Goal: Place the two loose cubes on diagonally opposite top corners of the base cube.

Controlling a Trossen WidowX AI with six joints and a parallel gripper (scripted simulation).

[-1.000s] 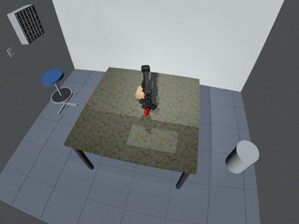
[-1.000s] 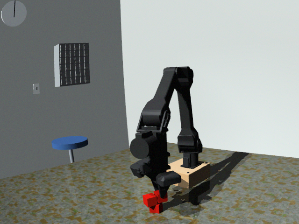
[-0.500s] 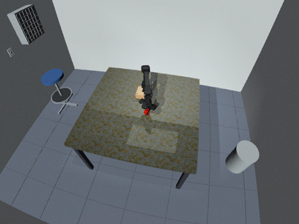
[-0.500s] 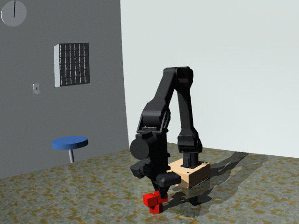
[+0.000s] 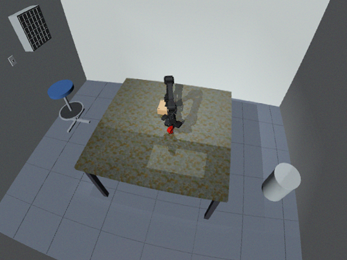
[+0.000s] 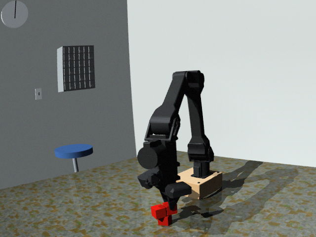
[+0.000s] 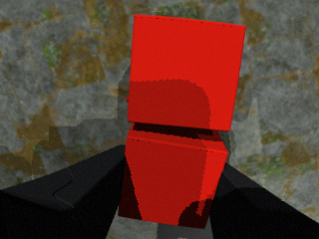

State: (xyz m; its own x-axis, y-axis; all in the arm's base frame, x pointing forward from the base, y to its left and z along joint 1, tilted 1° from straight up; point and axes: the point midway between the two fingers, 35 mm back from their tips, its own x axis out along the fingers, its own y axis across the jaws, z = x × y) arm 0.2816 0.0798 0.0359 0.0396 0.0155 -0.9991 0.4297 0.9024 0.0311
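Note:
The red base cube (image 6: 164, 221) stands on the table under two other red cubes. One loose cube (image 6: 158, 212) (image 7: 184, 60) sits level, overhanging the base cube's left side in the exterior view. The second loose cube (image 6: 169, 211) (image 7: 169, 184) is between my fingers at the same height, over the base's opposite side. A narrow dark gap shows between the upper cubes. My gripper (image 6: 168, 205) (image 7: 169, 163) points down and is shut on this second cube. Its contact with the base top is hard to tell. In the wrist view the base is almost wholly hidden.
The arm's wooden mount (image 5: 161, 108) (image 6: 191, 183) stands behind the cubes on the patterned table (image 5: 123, 154) (image 6: 76, 204). A blue stool (image 5: 60, 89) (image 6: 73, 150) and a white bin (image 5: 280, 183) stand on the floor beyond the table.

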